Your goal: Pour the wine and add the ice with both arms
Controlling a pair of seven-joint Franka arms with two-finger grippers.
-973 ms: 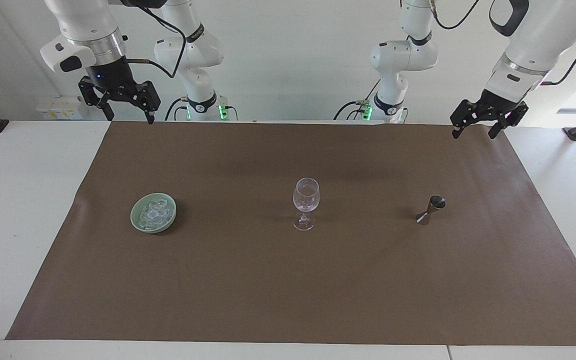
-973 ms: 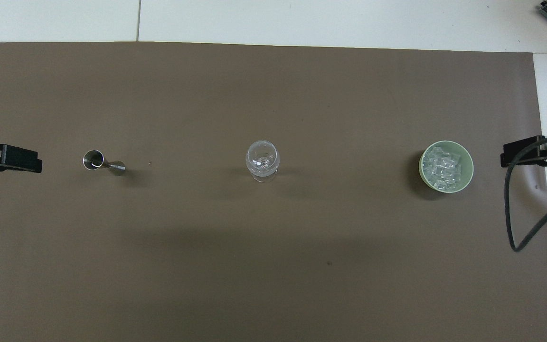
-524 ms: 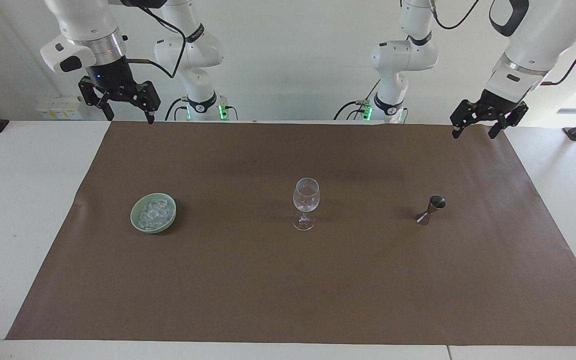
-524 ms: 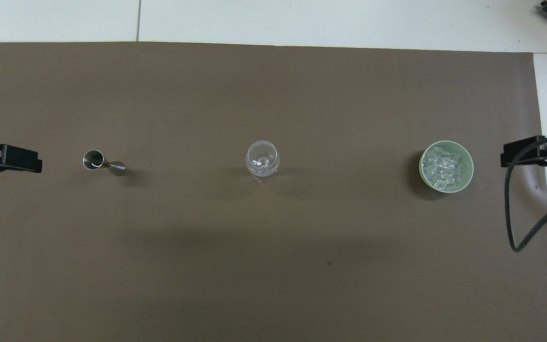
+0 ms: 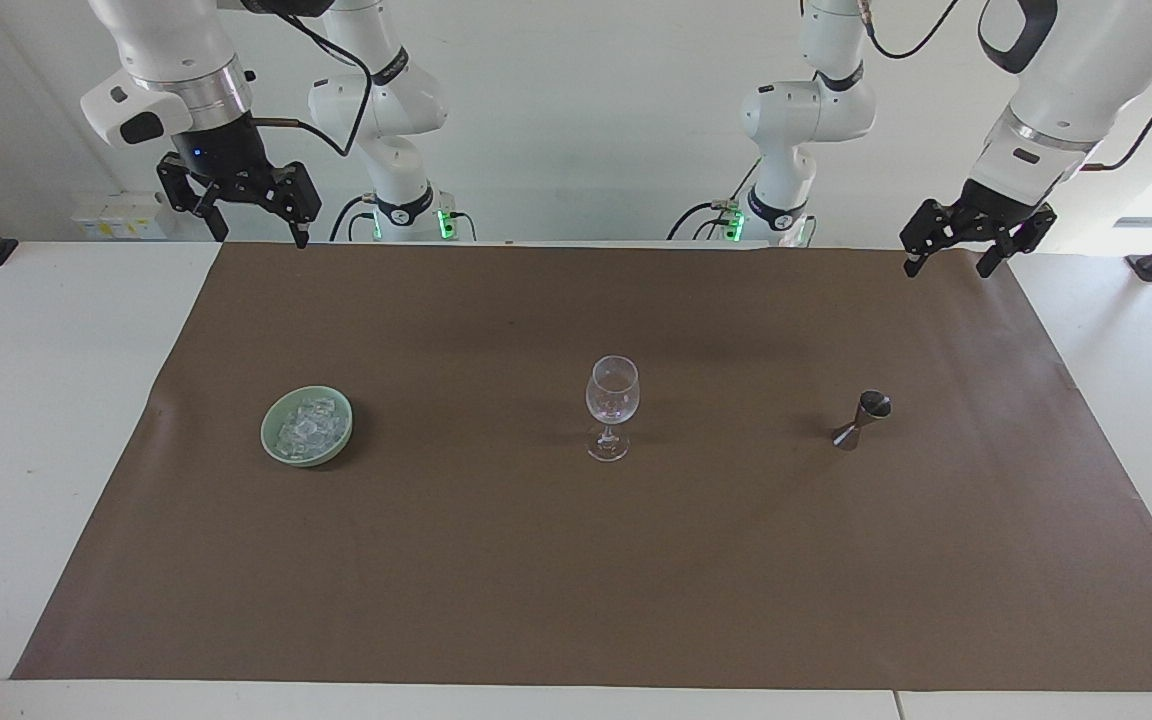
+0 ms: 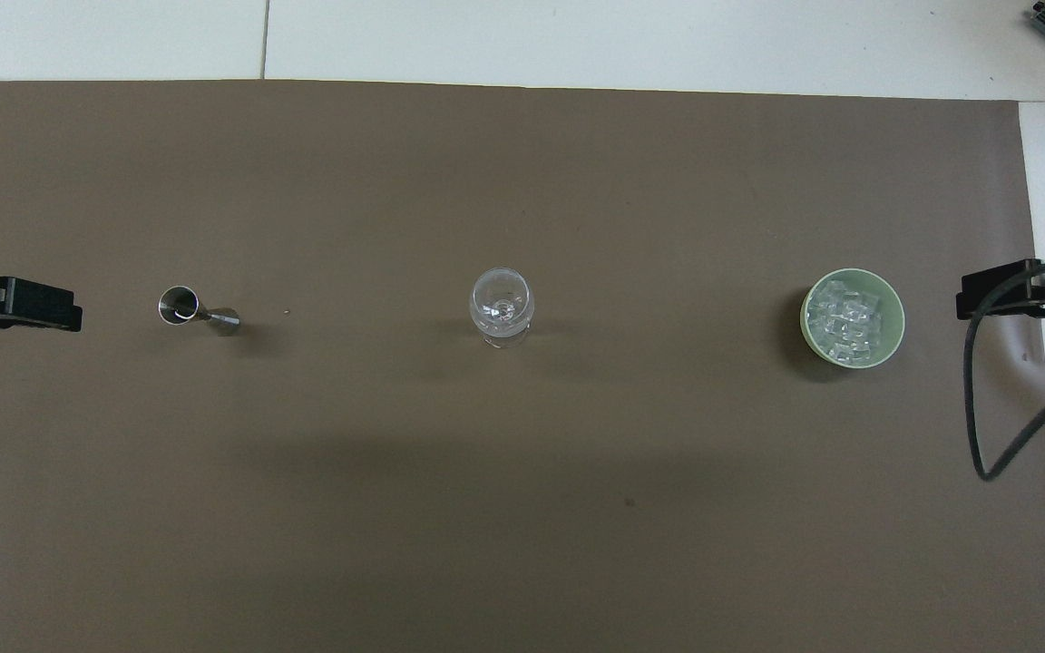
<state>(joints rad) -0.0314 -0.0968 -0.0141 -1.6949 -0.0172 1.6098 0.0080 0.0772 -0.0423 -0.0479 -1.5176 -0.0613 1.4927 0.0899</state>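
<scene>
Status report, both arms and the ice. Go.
Left gripper and right gripper both raised, jaws open, empty. Ice heaped in green bowl, untouched. Wine glass upright mid-mat, jigger beside. Nothing in the way.

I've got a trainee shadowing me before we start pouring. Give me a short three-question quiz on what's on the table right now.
1. True or false: the wine glass stands upright between the green bowl and the metal jigger.
2. Where is the ice? A) in the wine glass B) in the green bowl C) loose on the brown mat
3. Fill in: the jigger stands toward the ____ arm's end of the table.

Key
1. True.
2. B.
3. Left. The left claw and the right claw both hang open and empty over opposite ends of the mat.
</scene>
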